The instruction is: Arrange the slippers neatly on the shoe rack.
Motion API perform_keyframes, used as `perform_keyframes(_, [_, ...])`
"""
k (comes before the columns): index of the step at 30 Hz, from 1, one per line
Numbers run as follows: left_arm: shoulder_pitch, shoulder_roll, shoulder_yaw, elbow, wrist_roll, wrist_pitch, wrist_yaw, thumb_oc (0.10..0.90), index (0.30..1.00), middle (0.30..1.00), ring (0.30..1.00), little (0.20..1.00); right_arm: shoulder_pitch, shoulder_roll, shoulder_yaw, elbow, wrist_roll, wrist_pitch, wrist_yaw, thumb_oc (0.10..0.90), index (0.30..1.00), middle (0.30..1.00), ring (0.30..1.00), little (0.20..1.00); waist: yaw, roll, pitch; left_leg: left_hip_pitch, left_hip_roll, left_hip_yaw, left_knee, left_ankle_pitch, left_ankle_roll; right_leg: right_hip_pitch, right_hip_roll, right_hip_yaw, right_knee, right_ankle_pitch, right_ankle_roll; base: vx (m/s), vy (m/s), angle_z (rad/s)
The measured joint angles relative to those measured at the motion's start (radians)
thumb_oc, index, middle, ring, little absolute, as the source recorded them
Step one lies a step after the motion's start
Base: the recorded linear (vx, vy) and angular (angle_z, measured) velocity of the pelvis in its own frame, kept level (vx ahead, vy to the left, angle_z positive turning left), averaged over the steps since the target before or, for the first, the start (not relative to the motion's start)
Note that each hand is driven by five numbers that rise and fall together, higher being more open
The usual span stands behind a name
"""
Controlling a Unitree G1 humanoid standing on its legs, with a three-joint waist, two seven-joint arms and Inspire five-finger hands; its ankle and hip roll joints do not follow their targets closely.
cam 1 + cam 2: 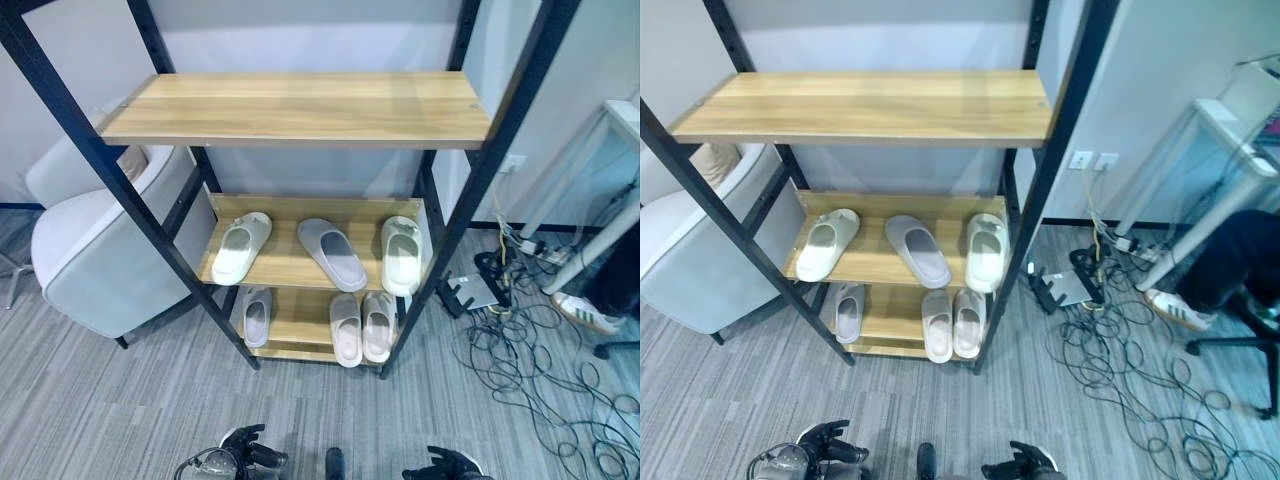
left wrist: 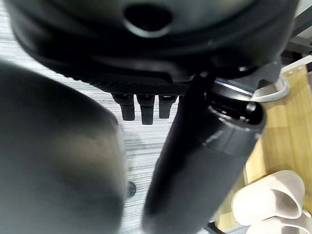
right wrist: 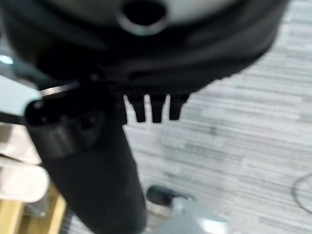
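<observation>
The black-framed shoe rack has three wooden shelves, and its top shelf is bare. On the middle shelf lie a pale slipper at the left, a grey slipper askew in the middle and a pale slipper at the right. The bottom shelf holds a grey slipper at the left and a beige pair side by side. My left hand and right hand hang low over the carpet, well short of the rack. Both are open, with straight fingers, and hold nothing.
A grey armchair stands against the rack's left side. To its right, loose cables and a power strip cover the carpet. A person's leg and shoe and a chair base are further right. White table legs slant there too.
</observation>
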Motion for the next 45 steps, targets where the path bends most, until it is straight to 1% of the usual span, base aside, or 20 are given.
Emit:
perform_keyframes(2, [-0.001,-0.001,0.0,0.0,0.0,0.0,-0.003,0.8,0.9,0.9,0.9,0.9,0.005,-0.001,0.0,0.001,0.0,0.001,0.001,0.8,0.9,0.9,0.9,0.9,0.002,0.008,-0.001,0.007,0.016,-0.001,-0.152,0.063,-0.004,0.005,0.025,0.003,-0.005,-0.011,-0.002,0.14,0.129,-0.13])
perform_keyframes(4, [0.001,0.006,0.015,-0.002,0.0,-0.001,-0.001,0.8,0.9,0.9,0.9,0.9,0.014,-0.001,0.0,0.0,0.0,0.005,0.003,0.8,0.9,0.9,0.9,0.9,0.005,0.007,0.007,0.006,0.016,-0.008,-0.164,0.094,0.0,0.029,0.045,0.016,-0.004,-0.004,-0.013,0.18,0.205,-0.29])
perform_keyframes(6, [-0.002,0.005,0.026,-0.001,0.0,-0.001,-0.001,0.8,0.9,0.9,0.9,0.9,0.01,-0.003,-0.001,0.0,0.0,0.007,0.002,0.8,0.9,0.9,0.9,0.9,0.007,-0.005,0.011,0.012,-0.009,-0.041,-0.115,0.094,0.001,0.047,0.046,0.039,-0.004,-0.011,-0.004,0.18,0.27,-0.41])
perform_keyframes(8, [0.0,-0.006,0.03,0.011,0.003,-0.001,-0.002,0.8,0.9,0.9,0.9,0.9,-0.005,-0.007,-0.001,0.005,-0.001,0.005,0.001,0.8,0.9,0.9,0.9,0.9,0.009,-0.011,0.009,0.061,-0.065,-0.031,-0.152,0.078,0.041,0.061,0.033,0.075,-0.004,-0.027,0.016,0.07,0.204,-0.61])
perform_keyframes(10, [-0.013,-0.017,0.026,0.01,0.006,-0.002,-0.002,0.8,0.9,0.9,0.9,0.9,-0.013,-0.011,0.005,-0.003,-0.001,0.004,0.002,0.8,0.9,0.9,0.9,0.9,0.001,0.001,0.008,0.085,-0.094,-0.024,-0.156,0.079,0.072,0.063,0.035,0.092,-0.003,-0.032,0.015,0.07,0.248,-0.37])
perform_keyframes(13, [-0.035,-0.021,0.027,0.014,0.02,-0.001,0.0,0.8,0.9,0.9,0.9,0.9,-0.026,-0.008,0.023,-0.003,-0.001,0.008,0.0,0.8,0.9,0.9,0.9,0.9,0.001,0.025,0.017,0.133,-0.087,-0.023,-0.183,0.084,0.12,0.06,0.039,0.116,0.016,-0.041,0.023,0.03,0.195,-0.25])
perform_keyframes(17, [-0.038,-0.015,0.027,0.002,0.02,-0.003,0.002,0.8,0.9,0.9,0.9,0.9,-0.032,0.0,0.03,-0.012,-0.001,0.003,0.005,0.8,0.9,0.9,0.9,0.9,0.01,0.075,0.044,0.187,-0.094,0.001,-0.211,0.072,0.158,-0.002,0.012,0.082,0.207,-0.131,0.088,0.05,0.122,-0.21])
perform_keyframes(18, [-0.036,-0.013,0.027,-0.013,0.02,-0.004,0.004,0.8,0.9,0.9,0.9,0.9,-0.022,0.002,0.03,-0.021,0.0,0.002,0.006,0.8,0.9,0.9,0.9,0.9,0.016,0.073,0.044,0.193,-0.11,0.002,-0.214,0.068,0.165,-0.022,-0.024,0.039,0.244,-0.156,0.094,0.09,0.102,0.07])
perform_keyframes(20, [-0.02,0.004,0.031,-0.021,0.02,-0.003,0.005,0.8,0.9,0.9,0.9,0.9,-0.018,0.004,0.028,-0.035,0.0,-0.002,0.003,0.8,0.9,0.9,0.9,0.9,0.013,0.07,0.042,0.202,-0.128,-0.008,-0.236,0.076,0.173,-0.042,-0.065,0.043,0.259,-0.162,0.105,0.06,0.068,0.09])
perform_keyframes(23, [0.001,0.039,0.032,-0.02,0.02,0.003,0.006,0.8,0.9,0.9,0.9,0.9,-0.012,0.012,0.03,-0.033,0.0,-0.001,0.004,0.8,0.9,0.9,0.9,0.9,0.014,0.047,0.03,0.215,-0.137,-0.017,-0.255,0.085,0.179,-0.046,-0.067,0.038,0.24,-0.168,0.119,0.01,0.02,0.18])
perform_keyframes(24, [0.023,0.061,0.034,-0.02,0.02,0.006,0.009,0.8,0.9,0.9,0.9,0.9,-0.007,0.028,0.03,-0.032,0.0,0.0,0.004,0.8,0.9,0.9,0.9,0.9,0.016,0.02,0.013,0.217,-0.149,-0.019,-0.255,0.087,0.183,-0.041,-0.062,0.024,0.201,-0.16,0.107,-0.03,-0.01,0.12])
perform_keyframes(28, [0.043,0.062,0.026,-0.02,0.019,0.006,0.019,0.8,0.9,0.9,0.9,0.9,-0.005,0.035,0.048,-0.036,0.0,-0.001,0.006,0.8,0.9,0.9,0.9,0.9,0.014,0.016,0.01,0.216,-0.146,-0.045,-0.234,0.081,0.164,0.025,-0.055,0.007,0.128,-0.134,0.087,-0.03,-0.037,0.28])
perform_keyframes(31, [0.026,0.039,0.024,-0.02,0.018,-0.004,0.011,0.8,0.9,0.9,0.9,0.9,0.007,0.036,0.044,-0.035,0.0,-0.003,0.006,0.8,0.9,0.9,0.9,0.9,0.022,0.0,0.011,0.126,-0.16,-0.083,-0.086,0.064,0.086,0.036,-0.062,0.006,0.118,-0.135,0.079,-0.13,-0.022,0.7])
perform_keyframes(33, [-0.031,0.033,0.021,-0.011,0.018,-0.014,-0.001,0.8,0.9,0.9,0.9,0.9,-0.015,0.031,0.029,-0.036,0.0,-0.003,0.005,0.8,0.9,0.9,0.9,0.9,0.034,-0.036,0.032,-0.016,-0.192,-0.053,0.09,0.122,-0.001,0.006,-0.105,-0.01,0.112,-0.118,0.042,-0.06,0.016,0.54])
perform_keyframes(35, [-0.029,0.031,0.036,0.007,0.005,-0.013,-0.006,0.8,0.9,0.9,0.9,0.9,-0.027,0.026,0.031,-0.038,0.0,-0.004,0.002,0.8,0.9,0.9,0.9,0.9,0.037,-0.038,0.04,-0.029,-0.168,-0.02,0.156,0.077,0.051,0.023,-0.105,-0.014,0.08,-0.092,0.022,-0.01,0.087,0.03])
perform_keyframes(36, [-0.036,0.037,0.031,0.027,0.004,-0.015,0.0,0.8,0.9,0.9,0.9,0.9,-0.025,0.027,0.039,-0.055,-0.001,-0.012,0.003,0.8,0.9,0.9,0.9,0.9,0.026,-0.045,0.044,-0.023,-0.105,0.002,0.209,0.025,0.078,0.034,-0.106,-0.024,0.06,-0.075,0.01,0.04,0.152,0.13])
perform_keyframes(39, [-0.037,0.028,0.026,0.036,0.016,-0.014,-0.001,0.8,0.9,0.9,0.9,0.9,-0.021,0.022,0.04,-0.082,-0.003,-0.008,0.004,0.8,0.9,0.9,0.9,0.9,0.006,-0.029,0.045,0.031,0.018,-0.012,0.124,0.02,0.061,0.031,-0.092,-0.02,0.039,-0.065,-0.001,0.07,0.172,0.12])
perform_keyframes(40, [-0.035,0.021,0.006,0.038,0.033,-0.013,0.005,0.8,0.9,0.9,0.9,0.9,-0.013,0.018,0.04,-0.09,-0.005,-0.004,0.006,0.8,0.9,0.9,0.9,0.9,-0.003,-0.023,0.048,0.071,0.066,-0.029,0.048,0.025,0.053,0.028,-0.091,-0.017,0.038,-0.052,0.015,0.11,0.29,0.05])
perform_keyframes(43, [-0.022,0.009,-0.012,0.037,0.041,-0.012,-0.002,0.8,0.9,0.9,0.9,0.9,0.014,-0.002,0.049,-0.137,-0.014,0.007,0.011,0.8,0.9,0.9,0.9,0.9,-0.008,-0.001,0.045,0.176,0.06,-0.026,-0.17,0.05,0.018,0.026,-0.088,0.004,0.022,-0.035,0.04,0.04,0.167,-0.22])
perform_keyframes(45, [-0.017,-0.017,-0.023,0.035,0.044,-0.012,-0.002,0.8,0.9,0.9,0.9,0.9,0.027,-0.032,0.053,-0.195,-0.015,0.008,0.013,0.8,0.9,0.9,0.9,0.9,-0.023,0.037,0.042,0.219,0.039,-0.022,-0.228,0.051,0.02,0.027,-0.082,0.007,0.007,-0.017,0.065,0.02,0.212,-0.32])
